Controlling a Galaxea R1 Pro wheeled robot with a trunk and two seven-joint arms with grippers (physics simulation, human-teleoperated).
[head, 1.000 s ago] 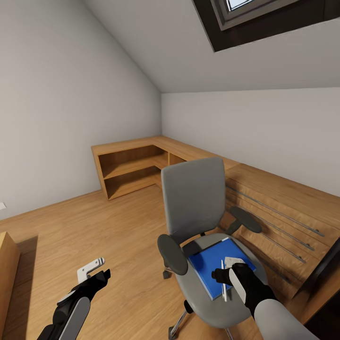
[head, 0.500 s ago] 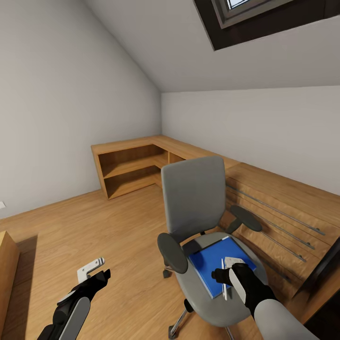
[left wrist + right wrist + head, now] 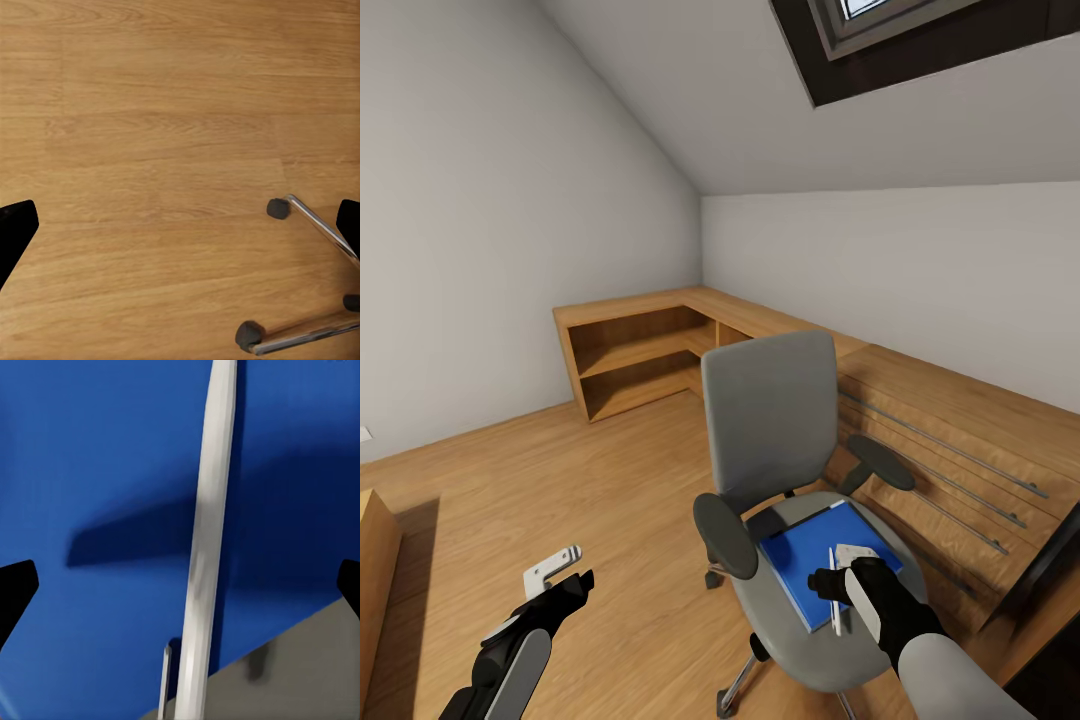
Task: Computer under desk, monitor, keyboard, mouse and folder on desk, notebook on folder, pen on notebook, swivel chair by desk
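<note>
The grey swivel chair (image 3: 770,420) stands mid-room, its seat turned toward me. Flat on the seat lies the blue folder (image 3: 800,562), and the thin white pen (image 3: 833,598) rests on top of it. My right gripper (image 3: 838,570) hovers just above the pen and stands open. In the right wrist view the pen (image 3: 206,532) runs between the wide-spread fingers, over the folder (image 3: 97,457). My left gripper (image 3: 565,576) hangs open over the wood floor, left of the chair, holding nothing; its wrist view shows the chair's metal base (image 3: 319,225). The desk, computer, monitor, keyboard, mouse and notebook are out of view.
A light-wood chest of drawers (image 3: 950,440) with long silver handles stands right behind the chair. Low wooden shelving (image 3: 640,355) fills the far corner under the sloped ceiling. A dark slanted edge (image 3: 1050,570) shows at lower right. Wood floor (image 3: 560,480) stretches to the left.
</note>
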